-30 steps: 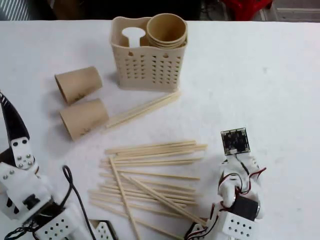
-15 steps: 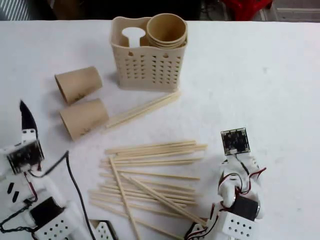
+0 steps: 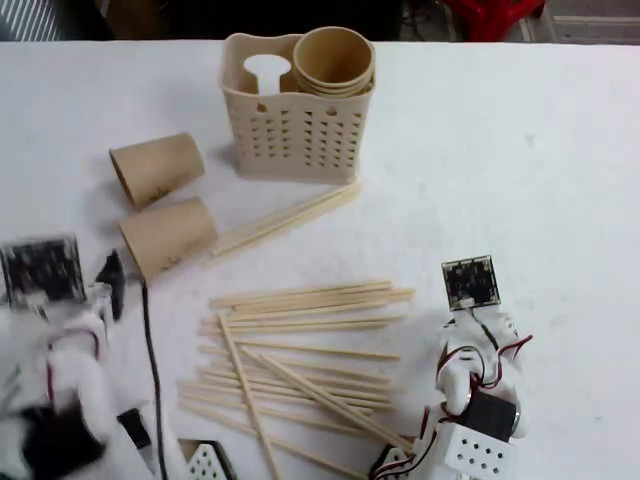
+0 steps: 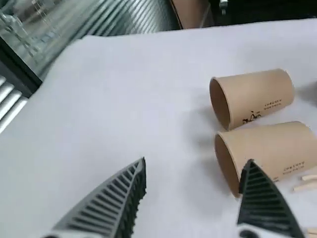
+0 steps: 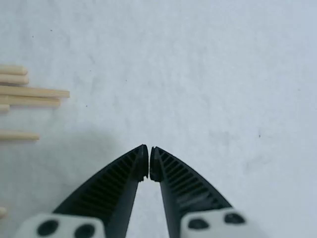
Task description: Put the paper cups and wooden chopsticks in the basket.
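Over at the surface's ten o'clock side, two paper cups are lying on their sides, the nearer cup (image 3: pixel 168 236) just beside the farther cup (image 3: pixel 157 168), both mouths facing nine o'clock. At twelve o'clock the basket (image 3: pixel 300 135) is standing upright, carrying a stack of cups (image 3: pixel 333 58) in its three o'clock compartment. Loose wooden chopsticks (image 3: pixel 300 340) are sprawling around six o'clock, and a few more (image 3: pixel 290 217) are lying at the basket's six o'clock.

I'm seeing the left end effector (image 4: pixel 193 198) hanging at the nearer cup's eight o'clock with its fingers spread wide, one finger lining up with that cup's rim. The right end effector (image 5: pixel 149 163) is sitting at the pile's three o'clock with its fingers pressed together on nothing.

What's worrying me is the cup itself. It's looking light and round, so a finger that nudges instead of straddling could be sending it rolling into its neighbour or onto the chopsticks. Too hard a squeeze at the open mouth could be crumpling the rim.
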